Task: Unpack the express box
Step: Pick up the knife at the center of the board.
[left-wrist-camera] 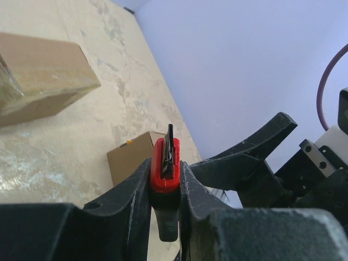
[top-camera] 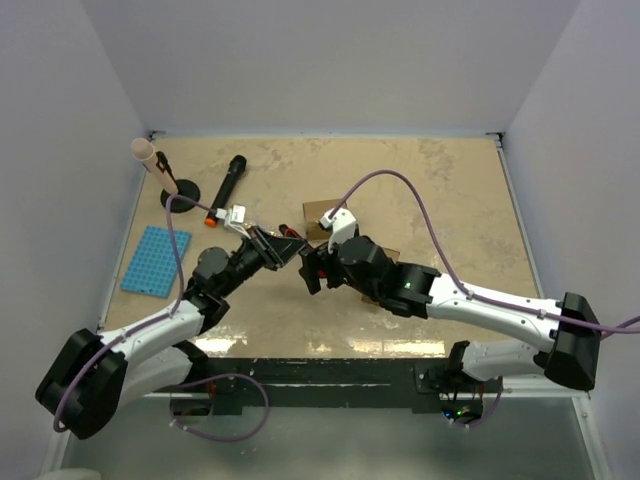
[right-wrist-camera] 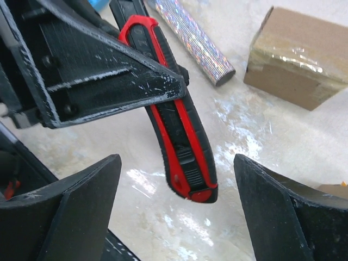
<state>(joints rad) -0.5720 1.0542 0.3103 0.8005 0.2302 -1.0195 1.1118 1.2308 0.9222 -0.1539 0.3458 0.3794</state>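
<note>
From above, my two arms meet over the middle of a beige, mottled stone-look tabletop (top-camera: 440,190) closed in by plain pale walls. My left gripper (top-camera: 277,244) is clamped on a red-and-black utility knife (top-camera: 290,231), and my right gripper (top-camera: 308,268) faces it with jaws apart. The brown cardboard express box (top-camera: 315,212) lies on the table just behind my right wrist, partly hidden by it. Near the left edge lie a blue perforated plastic rack (top-camera: 155,260) and a black cylinder with an orange band (top-camera: 228,180). My left wrist camera shows the knife upright, pinched between my fingers (left-wrist-camera: 136,196), with pale wall behind it. In my right wrist camera the knife's end hangs between my spread fingers (right-wrist-camera: 81,201), touching neither. The taped box (right-wrist-camera: 299,65) sits beyond on the glossy surface, beside a glittery holographic rod (right-wrist-camera: 196,41).
</note>
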